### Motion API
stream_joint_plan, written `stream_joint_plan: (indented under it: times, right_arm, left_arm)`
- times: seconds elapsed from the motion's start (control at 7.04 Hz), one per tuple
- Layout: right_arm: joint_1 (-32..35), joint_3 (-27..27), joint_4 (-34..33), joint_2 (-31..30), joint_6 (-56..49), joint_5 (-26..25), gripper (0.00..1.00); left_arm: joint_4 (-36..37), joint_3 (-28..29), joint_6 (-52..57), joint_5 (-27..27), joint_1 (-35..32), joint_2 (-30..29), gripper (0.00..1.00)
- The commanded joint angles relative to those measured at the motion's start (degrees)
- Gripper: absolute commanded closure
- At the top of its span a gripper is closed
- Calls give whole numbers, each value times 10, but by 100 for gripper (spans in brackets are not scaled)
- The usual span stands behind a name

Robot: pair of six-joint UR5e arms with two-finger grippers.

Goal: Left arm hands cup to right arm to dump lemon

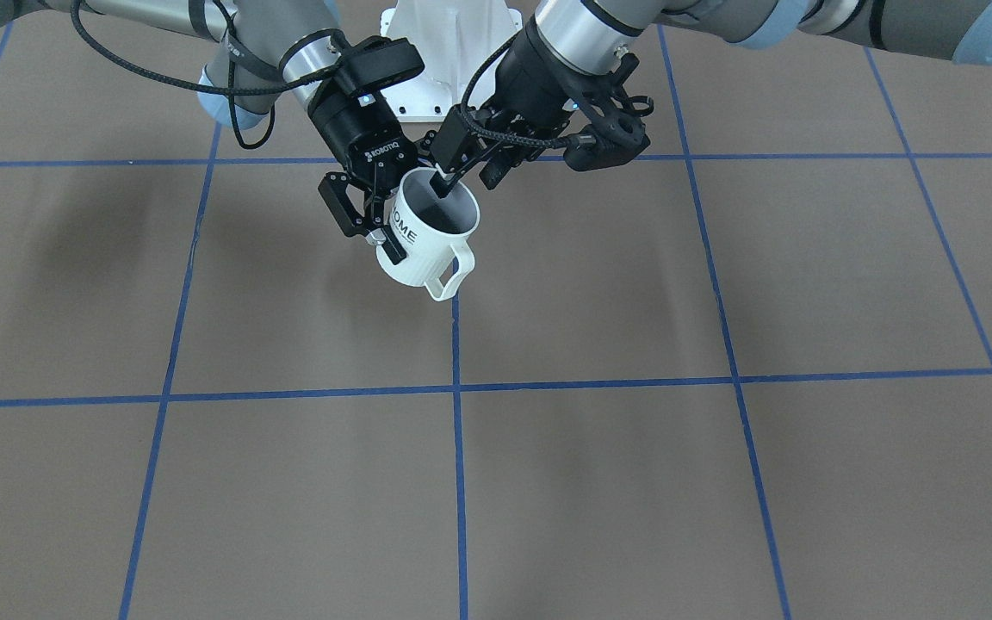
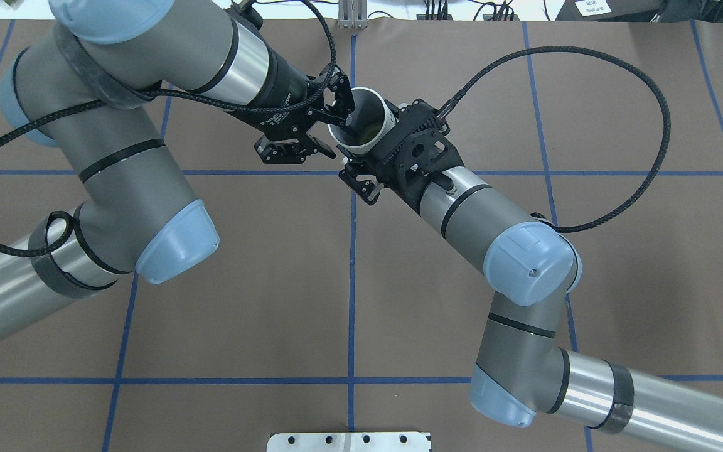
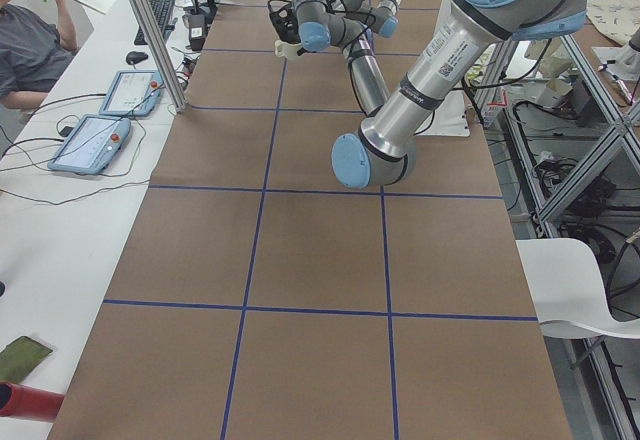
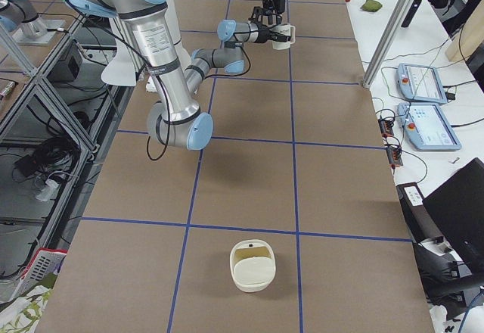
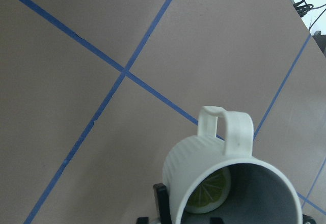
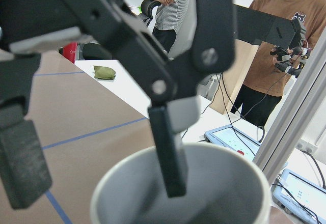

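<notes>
Upper centre of the frame: left claw point(image 1: 444, 182) is letting go of the cup point(image 1: 429, 234) rim above the desk point(image 1: 634, 430). Right claw point(image 1: 373, 226) is closed around the cup's body. Lemon point(image 5: 209, 192) lies inside.

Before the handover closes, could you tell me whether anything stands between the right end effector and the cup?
Nothing visible does: the right end effector is already closed around the cup, while the left end effector is letting go of its rim.

The ribbed white ceramic mug point(image 1: 427, 237) carries black "HOME" lettering and a grey inside. The pale yellow lemon slice point(image 5: 208, 192) shows lighter segment lines. The flat brown table covering point(image 1: 599, 482) is crossed by a blue tape grid. The black right gripper point(image 1: 373, 217) bears white "ROBOTIQ" lettering.
</notes>
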Motion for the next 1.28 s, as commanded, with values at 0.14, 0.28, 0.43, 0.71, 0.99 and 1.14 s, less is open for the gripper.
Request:
stream_joint_plan:
  times: [0.14, 0.28, 0.43, 0.71, 0.99, 1.14]
  right_arm:
    - [8, 10, 2, -4, 26, -1, 62]
    - [25, 9, -2, -8, 69, -1, 63]
    - [42, 7, -3, -11, 109, -1, 62]
    - [74, 8, -3, -35, 164, 8, 63]
    - [142, 9, -13, -62, 213, 120, 65]
    - [178, 11, -14, -91, 213, 168, 64]
  left_arm:
    - [2, -15, 89, -57, -65, 59, 0]
    - [2, -23, 137, -73, -90, 97, 0]
    - [3, -36, 201, -74, -108, 145, 0]
    - [4, -59, 336, -74, -145, 240, 0]
    - [4, -61, 531, -70, -197, 330, 0]
    - [5, -60, 640, -69, -224, 376, 0]
